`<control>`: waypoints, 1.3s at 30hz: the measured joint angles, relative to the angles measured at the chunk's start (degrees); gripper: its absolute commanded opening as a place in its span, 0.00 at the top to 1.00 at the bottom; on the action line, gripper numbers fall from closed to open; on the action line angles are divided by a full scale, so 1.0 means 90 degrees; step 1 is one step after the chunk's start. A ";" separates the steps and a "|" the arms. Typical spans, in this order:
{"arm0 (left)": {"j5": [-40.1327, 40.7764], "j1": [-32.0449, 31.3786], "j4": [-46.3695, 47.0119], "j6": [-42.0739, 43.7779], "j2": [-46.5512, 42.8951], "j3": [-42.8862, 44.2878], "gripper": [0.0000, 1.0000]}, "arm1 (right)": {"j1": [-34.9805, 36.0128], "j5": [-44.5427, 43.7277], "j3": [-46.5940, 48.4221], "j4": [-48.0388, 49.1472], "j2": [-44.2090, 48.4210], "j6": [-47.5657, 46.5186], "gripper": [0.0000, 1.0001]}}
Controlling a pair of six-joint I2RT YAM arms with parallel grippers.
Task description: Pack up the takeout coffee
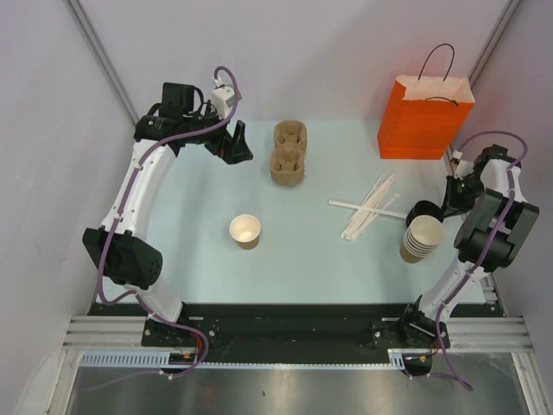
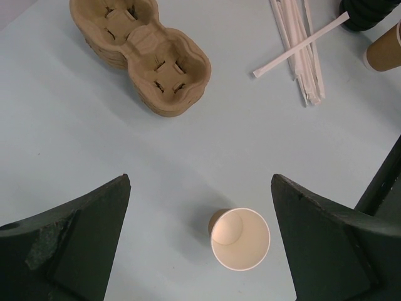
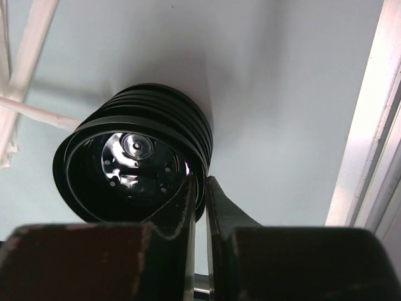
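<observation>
Here, the open-topped cup [image 1: 245,231] stands upright mid-table, apart from the 2-pocket carrier [image 1: 289,152]. The left gripper [image 2: 200,182] hangs above it, jaws wide apart. The right gripper [image 3: 200,188] pinches the rim of the top lid [image 3: 135,157] on the lid stack [image 3: 178,105].

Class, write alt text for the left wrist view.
A lidless tan paper cup stands on the pale blue table, framed by the wide-open black fingers of the left gripper. Beyond lie stacked brown moulded-pulp carriers and white paper-wrapped straws.

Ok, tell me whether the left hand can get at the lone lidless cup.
Probably yes: the left hand is open, and the cup stands upright by itself, with the carrier stack and straws well clear.
</observation>
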State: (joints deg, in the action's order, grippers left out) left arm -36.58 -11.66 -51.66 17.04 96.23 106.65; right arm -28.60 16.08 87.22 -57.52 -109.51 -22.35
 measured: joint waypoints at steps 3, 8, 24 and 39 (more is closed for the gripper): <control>0.0024 0.0000 0.0000 0.0002 0.0000 0.0000 0.00 | 0.0036 0.0015 0.0000 0.0000 0.0000 0.0032 1.00; 0.0041 0.0000 0.0000 0.0002 0.0000 0.0000 0.01 | 0.0044 0.0061 0.0012 -0.0017 0.0000 0.0032 1.00; -0.0066 0.0005 -0.0342 0.0223 0.0041 0.0272 0.00 | -0.0063 0.0539 0.0568 -0.0432 0.0002 0.0029 1.00; -0.0330 -0.1324 0.0272 -0.0746 0.1467 0.2820 0.00 | -0.0238 0.1749 0.1656 -0.1039 0.0017 0.0027 1.00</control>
State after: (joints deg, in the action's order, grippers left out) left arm -39.55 -23.57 -49.21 10.33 109.43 132.03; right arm -30.74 31.81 102.13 -66.87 -109.36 -22.11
